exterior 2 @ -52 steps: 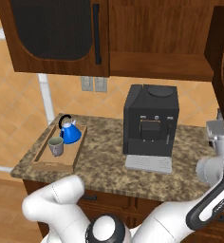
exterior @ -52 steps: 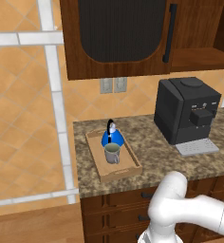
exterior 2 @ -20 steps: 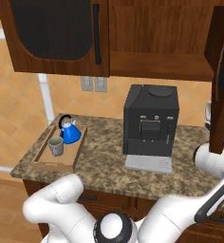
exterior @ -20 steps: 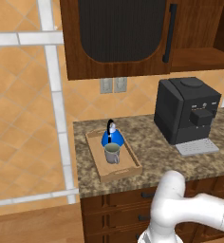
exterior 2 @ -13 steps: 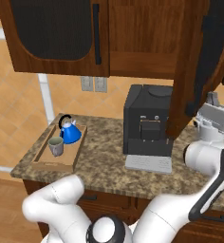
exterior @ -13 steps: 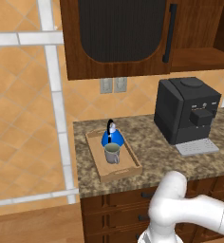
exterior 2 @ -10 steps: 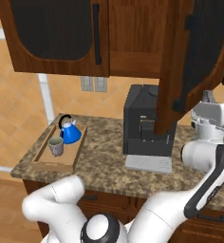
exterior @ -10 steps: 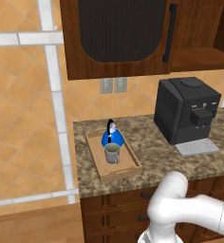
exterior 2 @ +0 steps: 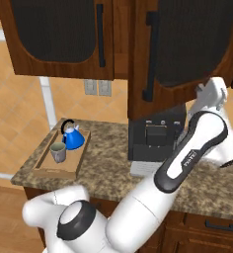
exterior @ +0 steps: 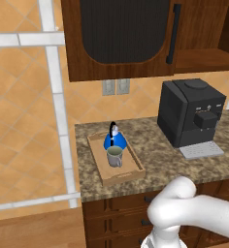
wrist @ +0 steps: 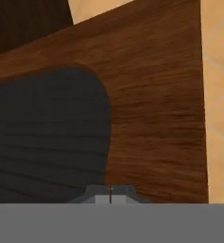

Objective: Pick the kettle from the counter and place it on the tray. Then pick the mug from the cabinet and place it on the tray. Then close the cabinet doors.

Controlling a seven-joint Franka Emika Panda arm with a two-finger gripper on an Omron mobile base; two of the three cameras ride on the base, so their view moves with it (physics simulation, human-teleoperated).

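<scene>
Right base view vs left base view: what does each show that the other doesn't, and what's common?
Right base view: the right-hand dark wood cabinet door, swung partly closed, with the white arm reaching up in front of it. Left base view: an open cabinet shelf and the whole black coffee machine. Both: bright-blue kettle and pale grey mug on the light-wood tray, speckled granite counter.

kettle (exterior 2: 72, 139) and mug (exterior 2: 58, 152) on tray (exterior 2: 43, 168), right cabinet door (exterior 2: 187, 54) ajar
</scene>
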